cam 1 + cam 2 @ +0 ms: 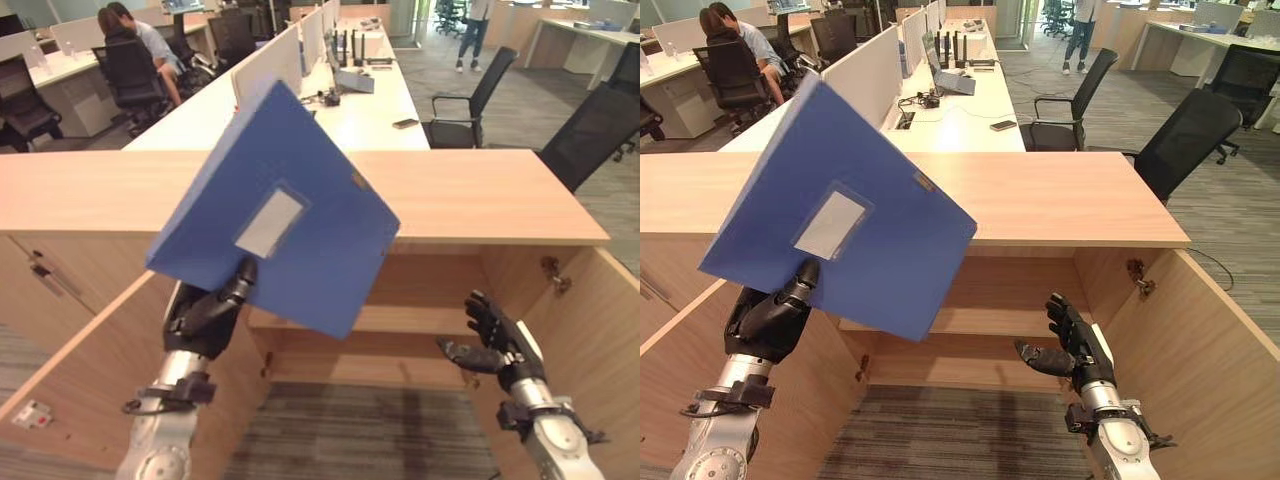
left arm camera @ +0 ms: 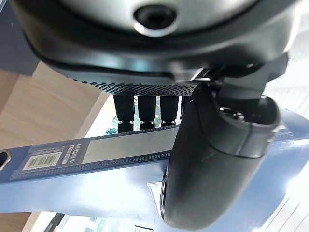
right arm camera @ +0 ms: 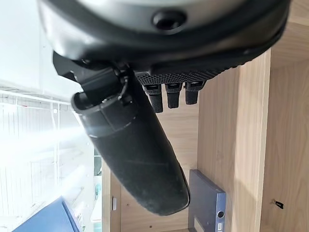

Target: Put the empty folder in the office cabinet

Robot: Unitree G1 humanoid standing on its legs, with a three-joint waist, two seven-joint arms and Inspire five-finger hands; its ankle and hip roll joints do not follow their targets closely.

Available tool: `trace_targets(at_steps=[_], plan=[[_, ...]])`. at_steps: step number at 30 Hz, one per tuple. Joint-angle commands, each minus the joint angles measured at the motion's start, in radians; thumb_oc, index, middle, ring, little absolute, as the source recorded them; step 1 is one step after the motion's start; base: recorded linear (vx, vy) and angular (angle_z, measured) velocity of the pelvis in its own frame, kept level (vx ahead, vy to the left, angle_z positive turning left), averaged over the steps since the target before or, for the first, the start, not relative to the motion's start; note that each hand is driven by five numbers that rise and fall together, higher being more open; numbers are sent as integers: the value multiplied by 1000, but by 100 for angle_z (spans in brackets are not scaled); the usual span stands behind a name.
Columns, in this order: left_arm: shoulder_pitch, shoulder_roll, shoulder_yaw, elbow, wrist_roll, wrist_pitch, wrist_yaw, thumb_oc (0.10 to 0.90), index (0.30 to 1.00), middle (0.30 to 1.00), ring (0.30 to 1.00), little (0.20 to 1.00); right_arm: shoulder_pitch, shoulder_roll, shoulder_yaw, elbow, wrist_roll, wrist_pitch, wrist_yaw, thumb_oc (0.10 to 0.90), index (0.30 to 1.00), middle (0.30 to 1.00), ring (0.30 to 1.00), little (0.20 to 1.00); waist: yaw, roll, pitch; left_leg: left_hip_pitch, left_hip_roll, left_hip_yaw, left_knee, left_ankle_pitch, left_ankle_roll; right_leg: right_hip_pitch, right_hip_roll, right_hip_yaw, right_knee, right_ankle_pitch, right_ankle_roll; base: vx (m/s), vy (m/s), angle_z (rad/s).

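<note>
Folder: flat blue plastic folder (image 1: 290,215) tilted above wooden cabinet's (image 1: 480,205) open front edge | left hand (image 1: 208,312) pinches its lower edge | right hand (image 1: 494,340) spread, empty, near right door (image 1: 600,340)

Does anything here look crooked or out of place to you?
Only the blue folder: the left hand pinches it by a lower edge, so it hangs tilted on a corner before the open cabinet. The right hand waits open.

Open wooden cabinet (image 1: 1040,205), grey-blue binder (image 3: 208,203) inside.
</note>
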Motion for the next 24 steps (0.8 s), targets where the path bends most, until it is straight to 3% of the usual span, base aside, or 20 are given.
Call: trace_targets(at_steps=[1,6,11,19,24], plan=[[-126,47,56,-51,-3,-105,-33,400,300,300,300,300,-125,11,-38,-106,66,-125,12,800,900,900,900,900,-15,-46,-29,-5,38,-44,-2,-87,-30,70,-72,-45,8,-101,61,0,0,0],[-99,51,74,-16,72,-101,-14,400,300,300,300,300,-131,12,-53,-158,87,-131,21,800,900,900,900,900,-14,-45,-28,-5,38,-45,-2,-87,-29,69,-71,-44,8,-101,58,0,0,0],[-69,107,89,50,170,-73,-39,400,300,300,300,300,-145,-13,-92,-279,72,-139,39,800,900,900,900,900,-13,-41,-29,-6,39,-45,-2,-85,-30,66,-71,-45,8,-99,58,0,0,0],[-79,261,54,59,51,6,-239,400,300,300,300,300,-158,-46,-146,-386,84,-162,77,800,900,900,900,900,-23,-37,-36,-6,39,-38,-2,-85,-31,62,-72,-44,8,-96,66,0,0,0],[-80,346,12,59,48,21,-261,400,300,300,300,300,-178,-60,-147,-400,89,-168,74,800,900,900,900,900,-29,-36,-40,-3,40,-32,-2,-87,-32,60,-72,-38,8,-92,68,0,0,0]])
